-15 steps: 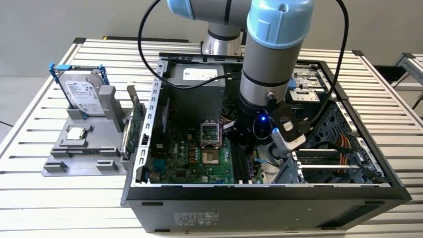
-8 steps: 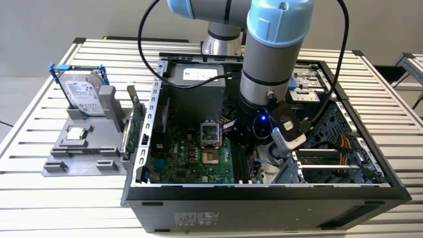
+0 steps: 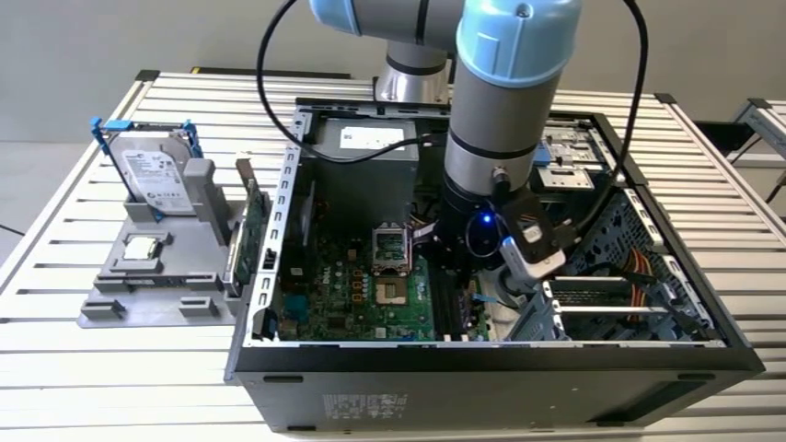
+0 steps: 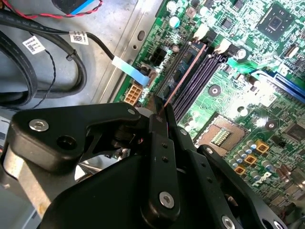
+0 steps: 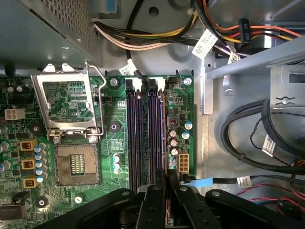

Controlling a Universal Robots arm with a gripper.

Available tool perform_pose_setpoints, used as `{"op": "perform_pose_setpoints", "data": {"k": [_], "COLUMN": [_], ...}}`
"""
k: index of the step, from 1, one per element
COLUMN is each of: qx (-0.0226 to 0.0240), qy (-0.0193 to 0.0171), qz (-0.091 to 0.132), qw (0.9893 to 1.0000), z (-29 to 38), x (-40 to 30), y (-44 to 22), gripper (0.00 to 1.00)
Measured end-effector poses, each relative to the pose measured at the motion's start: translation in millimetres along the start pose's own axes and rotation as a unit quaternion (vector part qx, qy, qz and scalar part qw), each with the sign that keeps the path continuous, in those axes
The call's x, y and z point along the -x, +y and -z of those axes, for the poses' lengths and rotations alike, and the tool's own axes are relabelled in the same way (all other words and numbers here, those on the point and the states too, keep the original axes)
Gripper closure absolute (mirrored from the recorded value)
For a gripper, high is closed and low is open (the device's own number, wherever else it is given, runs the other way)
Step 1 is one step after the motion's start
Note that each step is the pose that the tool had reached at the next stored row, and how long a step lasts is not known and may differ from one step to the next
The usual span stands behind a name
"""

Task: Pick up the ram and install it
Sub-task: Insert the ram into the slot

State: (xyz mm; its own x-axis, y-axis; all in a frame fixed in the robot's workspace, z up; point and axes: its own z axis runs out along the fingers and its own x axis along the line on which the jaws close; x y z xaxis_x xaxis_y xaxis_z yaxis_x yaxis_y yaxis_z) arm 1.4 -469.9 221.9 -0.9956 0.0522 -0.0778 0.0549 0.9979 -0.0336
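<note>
The ram [image 4: 184, 78] shows edge-on as a thin reddish-brown strip running out from between my gripper's black fingers [image 4: 159, 125]. My gripper [image 4: 159, 116] is shut on it. The stick lies in line with the outermost of the dark memory slots [image 5: 145, 138] on the green motherboard [image 4: 224, 90]; whether it is seated I cannot tell. In the first wrist view the ram [image 5: 165, 143] stands along the slot bank's edge, above my gripper [image 5: 167, 183]. In the exterior view my gripper [image 3: 473, 276] is low inside the open computer case [image 3: 491, 354], over the board.
An open processor socket [image 5: 76, 162] sits beside the slots. Cable bundles [image 5: 248, 138] and a drive cage [image 3: 614, 304] crowd the other side. Outside the case on the exterior view's left, a grey holder [image 3: 105, 308] carries a hard drive [image 3: 160, 175], a processor chip [image 3: 144, 247] and an expansion card [image 3: 252, 230].
</note>
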Motion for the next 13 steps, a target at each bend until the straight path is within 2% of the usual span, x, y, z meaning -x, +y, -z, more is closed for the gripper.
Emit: {"op": "perform_pose_setpoints", "data": {"k": [5,13], "qx": [-0.0007,-0.0007], "qy": [0.0001,0.0001], "qz": [-0.008,-0.008], "qw": [1.0,1.0], "z": [-1.0,-7.5], "x": [-0.1,-0.7], "y": [0.8,1.3], "gripper": [1.0,1.0]}}
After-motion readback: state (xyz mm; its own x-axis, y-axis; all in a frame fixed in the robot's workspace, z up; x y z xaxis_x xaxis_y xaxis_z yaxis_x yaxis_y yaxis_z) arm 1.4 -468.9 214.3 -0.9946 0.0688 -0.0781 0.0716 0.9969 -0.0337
